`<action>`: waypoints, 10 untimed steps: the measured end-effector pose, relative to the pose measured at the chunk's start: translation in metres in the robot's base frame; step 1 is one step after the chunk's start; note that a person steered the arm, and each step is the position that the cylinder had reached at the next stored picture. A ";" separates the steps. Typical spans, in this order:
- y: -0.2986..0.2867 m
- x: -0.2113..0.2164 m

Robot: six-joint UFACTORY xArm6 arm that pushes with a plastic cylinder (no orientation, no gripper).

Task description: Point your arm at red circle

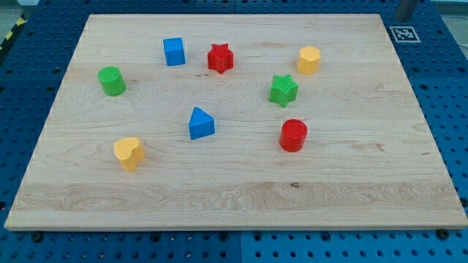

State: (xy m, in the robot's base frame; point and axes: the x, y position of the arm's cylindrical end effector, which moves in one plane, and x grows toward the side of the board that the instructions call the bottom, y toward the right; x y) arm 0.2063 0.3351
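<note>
The red circle (293,135) stands on the wooden board (241,197), right of the middle. A short dark piece at the view's top right edge looks like my rod, with my tip (401,19) just beyond the board's top right corner. It is far above and to the right of the red circle and touches no block. The nearest blocks to the red circle are the green star (284,90) above it and the blue triangle (201,123) to its left.
A red star (220,58), a blue cube (174,51) and a yellow hexagon (308,60) stand near the top. A green circle (112,80) and a yellow heart (129,153) stand at the left. A printed marker (404,33) lies off the top right corner.
</note>
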 end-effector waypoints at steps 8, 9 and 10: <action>-0.117 0.312; -0.150 0.323; -0.156 0.323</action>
State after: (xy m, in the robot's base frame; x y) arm 0.5290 0.1786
